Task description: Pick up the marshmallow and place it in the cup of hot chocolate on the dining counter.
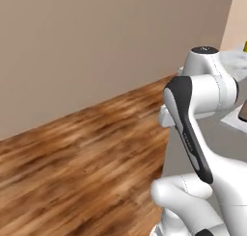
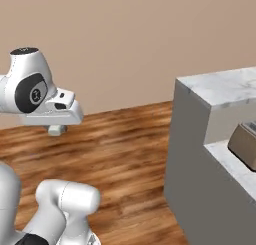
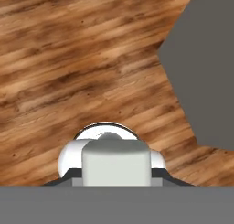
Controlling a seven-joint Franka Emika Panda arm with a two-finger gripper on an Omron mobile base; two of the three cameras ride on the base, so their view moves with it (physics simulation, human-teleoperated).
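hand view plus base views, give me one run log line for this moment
phase: pre-approach | arm: raised over wood floor | nearby: grey cabinet, marble counter | gripper: cannot tell

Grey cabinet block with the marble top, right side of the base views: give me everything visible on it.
The grey cabinet block with the white-grey veined marble top stands on the brown wood-plank floor, its plain matte grey side panel facing the robot. The top is stepped: a higher slab behind, a lower marble ledge in front carrying a dark boxy object, cut off at the frame edge, identity unclear. The left base view shows the same grey side behind the white arm. The arm looks clear of it.
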